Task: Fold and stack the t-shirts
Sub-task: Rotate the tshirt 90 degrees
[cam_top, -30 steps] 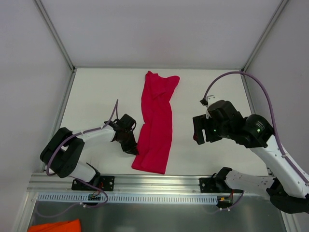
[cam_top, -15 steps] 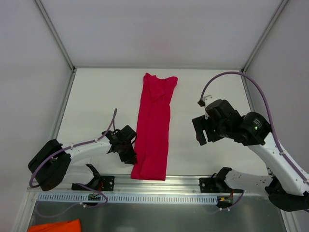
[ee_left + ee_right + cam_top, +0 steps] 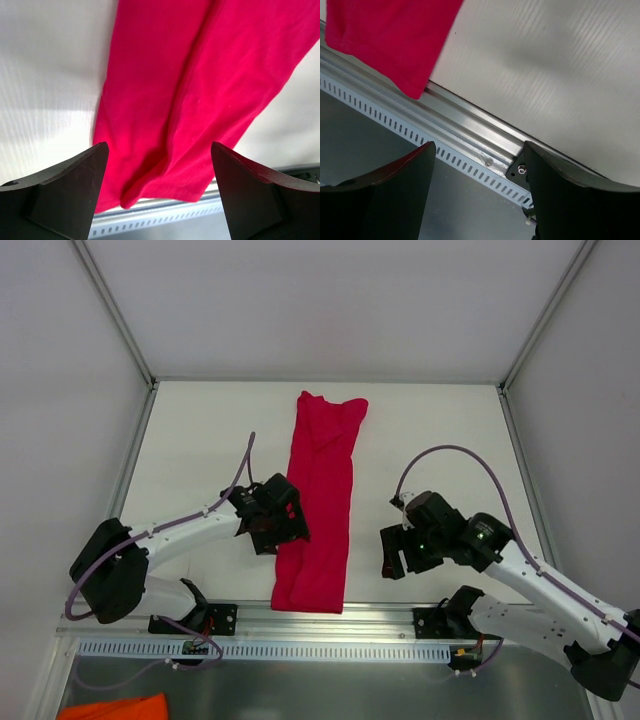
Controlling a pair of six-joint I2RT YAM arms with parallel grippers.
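One crimson t-shirt (image 3: 322,505), folded into a long strip, is laid on the desk (image 3: 200,440).
Its near end is draped at the desk's front edge. The left gripper (image 3: 292,522) is held wide open over its left border and the right gripper (image 3: 391,554) wide open nearby, nothing grasped.

White table (image 3: 200,440): red t-shirt (image 3: 322,490) flat (folded lengthwise).

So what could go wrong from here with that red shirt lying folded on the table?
Two things, I'd guess. The near end of the t-shirt lies past the edge of the table, over the start of the metal rail, so it might snag there or slide off when pulled. And the left pincer hangs open right above the long, narrow fold; closing there could catch only the top layer and drag the fold apart.
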